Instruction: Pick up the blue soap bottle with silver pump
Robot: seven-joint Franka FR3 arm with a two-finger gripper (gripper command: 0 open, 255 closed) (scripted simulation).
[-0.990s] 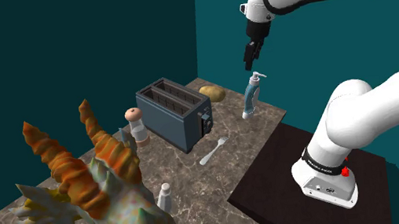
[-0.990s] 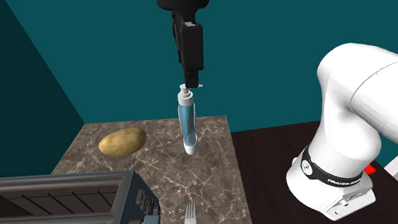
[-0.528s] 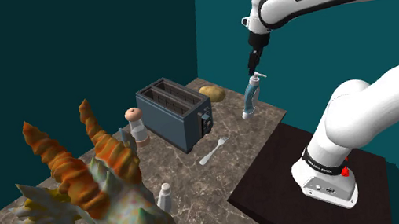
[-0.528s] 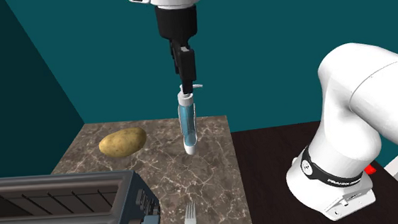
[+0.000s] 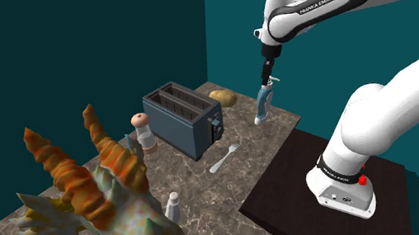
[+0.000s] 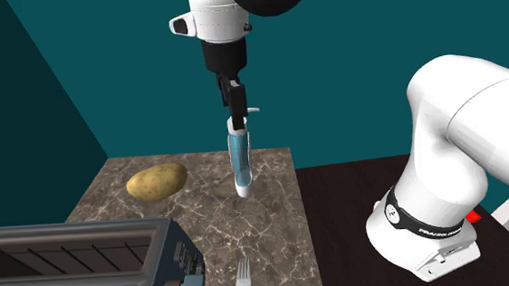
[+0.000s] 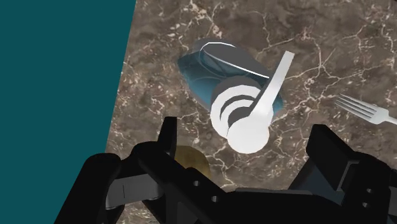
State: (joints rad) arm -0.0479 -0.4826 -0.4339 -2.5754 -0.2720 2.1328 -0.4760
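Observation:
A blue soap bottle (image 5: 261,104) with a pale silver pump stands upright near the far corner of the marble counter (image 5: 199,180), close to its edge. In the second exterior view the bottle (image 6: 239,164) is right under my black gripper (image 6: 236,119), whose tips reach the pump. My gripper (image 5: 266,78) hangs straight down over it. From the wrist, the pump head (image 7: 251,124) and the blue body (image 7: 207,70) lie between the fingers (image 7: 167,137), which stand wide apart on either side without touching. The gripper (image 7: 248,145) is open.
A potato (image 6: 157,181) lies beside the bottle, and a dark toaster (image 5: 186,120) with a fork (image 5: 224,159) sits nearer the front. A brown-capped shaker (image 5: 144,132), a small white shaker (image 5: 173,206) and a large spiky dragon figure (image 5: 98,198) stand further along. The dark stand (image 5: 293,197) adjoins the counter.
The arm has lowered the gripper down and across toward the bottle until its fingertips sit around the pump. The bottle has not moved.

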